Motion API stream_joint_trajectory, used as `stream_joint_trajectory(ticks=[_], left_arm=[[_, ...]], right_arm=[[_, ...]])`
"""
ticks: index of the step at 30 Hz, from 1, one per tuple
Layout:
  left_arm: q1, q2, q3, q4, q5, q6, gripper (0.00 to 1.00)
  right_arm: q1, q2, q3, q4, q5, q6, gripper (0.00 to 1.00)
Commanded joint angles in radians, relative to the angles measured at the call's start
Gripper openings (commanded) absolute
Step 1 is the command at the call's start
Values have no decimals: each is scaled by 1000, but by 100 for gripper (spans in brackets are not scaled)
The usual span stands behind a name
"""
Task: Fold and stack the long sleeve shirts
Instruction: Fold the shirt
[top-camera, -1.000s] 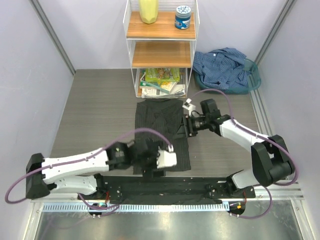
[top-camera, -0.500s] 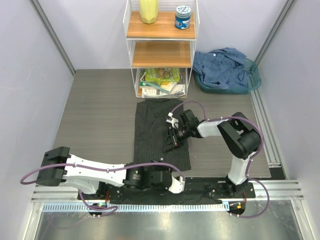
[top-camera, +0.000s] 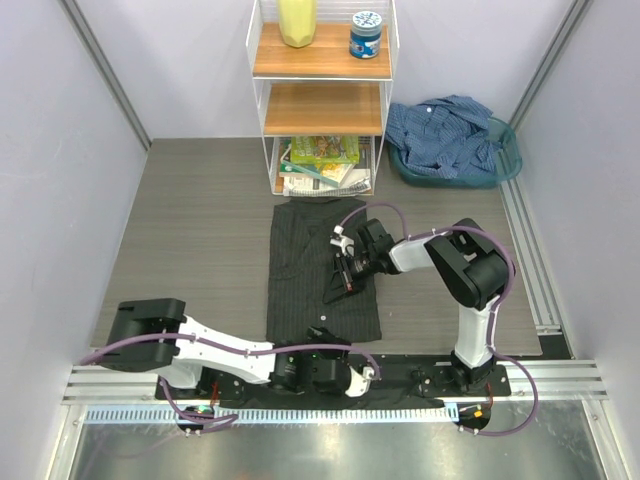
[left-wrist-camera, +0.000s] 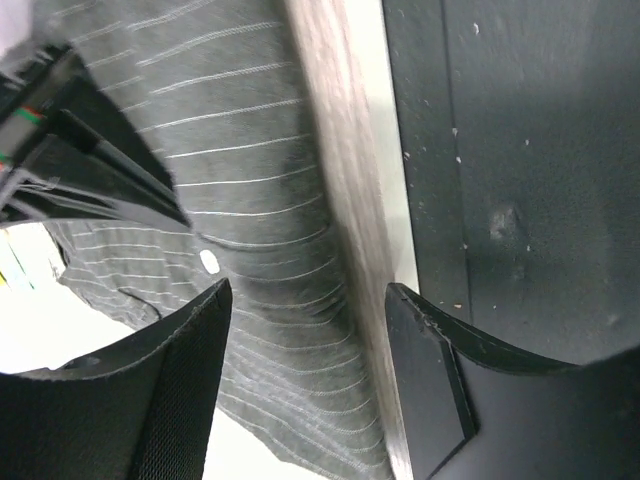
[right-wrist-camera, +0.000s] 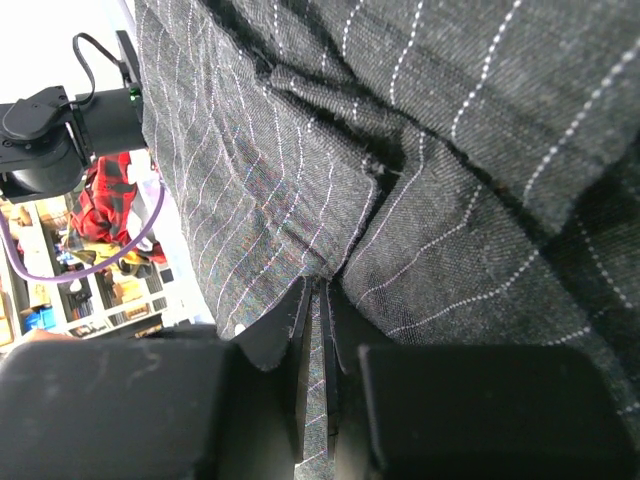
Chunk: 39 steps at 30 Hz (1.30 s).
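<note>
my right hand (right-wrist-camera: 318, 295) is pressed together on a pinch of the charcoal pinstriped shirt (top-camera: 310, 270), which lies mid-frame on the worktop (top-camera: 200, 230). i judge the pinch is there to carry a fold over. my left hand (left-wrist-camera: 308, 290) is spread and holds nothing, low by the shirt's near hem, probably to take that edge. the blue shirt (top-camera: 445, 130) is heaped in the basket (top-camera: 505, 160), upper right.

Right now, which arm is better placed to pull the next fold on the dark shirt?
Right. The right gripper is shut on a pinch of the pinstriped shirt near its middle, so it could lift the cloth straight away. The left gripper is open by the near hem, holding nothing.
</note>
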Motion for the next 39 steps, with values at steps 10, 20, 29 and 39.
stream_joint_trajectory(ticks=[10, 20, 29, 39], left_arm=[[15, -27, -24, 76, -9, 31, 26], [1, -119, 250, -424, 425, -77, 0], [84, -136, 466, -618, 683, -129, 0], [486, 9, 762, -848, 992, 118, 0]], right_arm=[[4, -8, -38, 61, 27, -6, 13], [2, -171, 115, -202, 3, -155, 29], [-94, -78, 373, -432, 38, -403, 36], [-122, 61, 436, -453, 101, -523, 35]])
